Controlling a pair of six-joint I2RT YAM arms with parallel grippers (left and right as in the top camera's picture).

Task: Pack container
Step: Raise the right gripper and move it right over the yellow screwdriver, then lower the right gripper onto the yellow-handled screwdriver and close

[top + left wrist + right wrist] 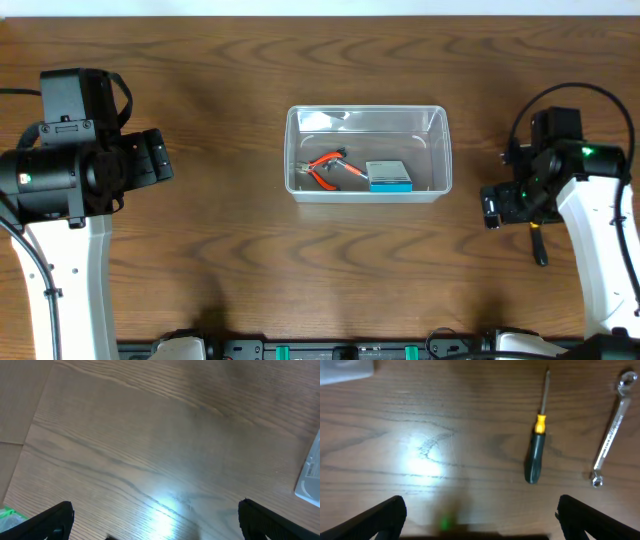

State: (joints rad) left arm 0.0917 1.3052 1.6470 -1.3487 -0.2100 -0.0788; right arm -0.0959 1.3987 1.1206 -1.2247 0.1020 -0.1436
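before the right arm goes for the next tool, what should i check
1. right claw open and empty: ok
2. screwdriver lying flat, nothing on it: ok
3. screwdriver centred between the right claw's fingers: not ok, it sits off toward the wrench
4. wrench apart from the screwdriver: ok
5. container has bare floor behind the pliers and box: ok
6. left claw open, away from the container: ok
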